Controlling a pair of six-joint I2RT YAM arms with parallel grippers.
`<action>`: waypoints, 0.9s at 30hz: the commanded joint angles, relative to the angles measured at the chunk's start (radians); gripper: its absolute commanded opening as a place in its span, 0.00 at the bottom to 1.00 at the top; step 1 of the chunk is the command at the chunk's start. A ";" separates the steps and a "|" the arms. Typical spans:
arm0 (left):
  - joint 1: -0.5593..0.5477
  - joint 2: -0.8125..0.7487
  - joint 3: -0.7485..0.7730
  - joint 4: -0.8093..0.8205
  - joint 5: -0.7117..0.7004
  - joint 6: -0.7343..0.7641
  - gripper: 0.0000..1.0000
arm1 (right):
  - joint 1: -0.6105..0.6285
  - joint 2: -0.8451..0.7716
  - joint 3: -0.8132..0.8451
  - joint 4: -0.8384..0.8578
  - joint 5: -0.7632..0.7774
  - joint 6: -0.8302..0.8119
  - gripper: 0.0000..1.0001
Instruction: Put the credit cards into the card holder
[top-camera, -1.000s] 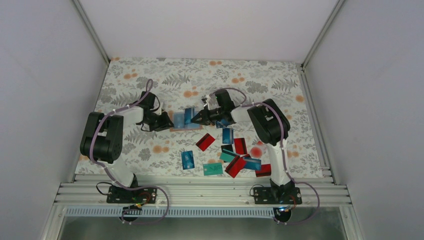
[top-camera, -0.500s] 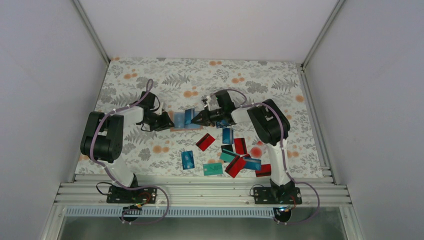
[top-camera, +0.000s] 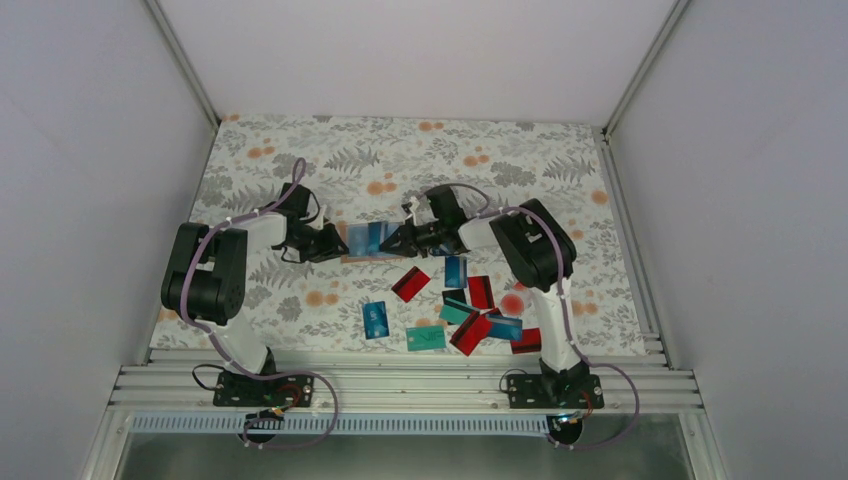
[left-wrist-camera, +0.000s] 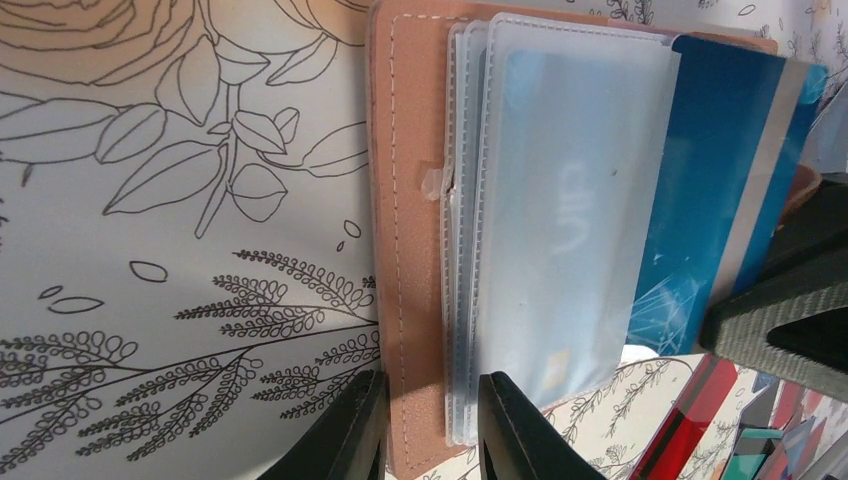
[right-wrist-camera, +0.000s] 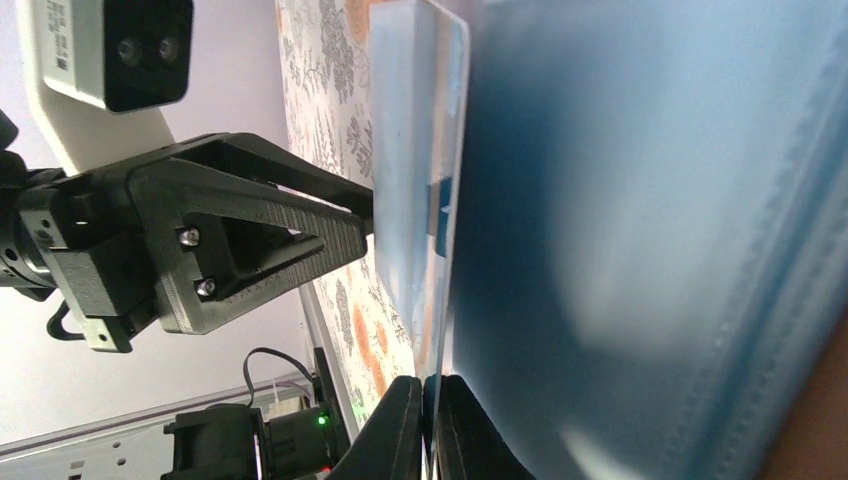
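The tan card holder lies open at mid table, its clear sleeves facing up. My left gripper stands on the holder's near left corner. Its jaws are a narrow gap apart over the stitched edge and the sleeve ends. My right gripper is shut on a blue credit card at the card's right end. The card is partly inside a sleeve. More credit cards lie loose nearer the bases, such as a red one and a blue one.
The loose pile also holds a teal card, red cards and a blue card, in front of the right arm. The floral mat ends at grey walls on the left, right and back. A metal rail runs along the near edge.
My right gripper has crept slightly left with the blue card, toward the holder. My left gripper and the holder have stayed put.
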 joint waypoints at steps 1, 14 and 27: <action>0.003 0.021 -0.010 0.000 0.001 0.024 0.24 | 0.022 0.035 -0.016 0.027 -0.010 0.030 0.04; 0.003 0.020 -0.013 0.000 0.008 0.034 0.24 | 0.030 0.072 0.060 -0.093 -0.054 -0.054 0.04; 0.003 0.026 -0.003 -0.002 0.008 0.053 0.24 | 0.034 0.189 0.279 -0.424 -0.140 -0.262 0.04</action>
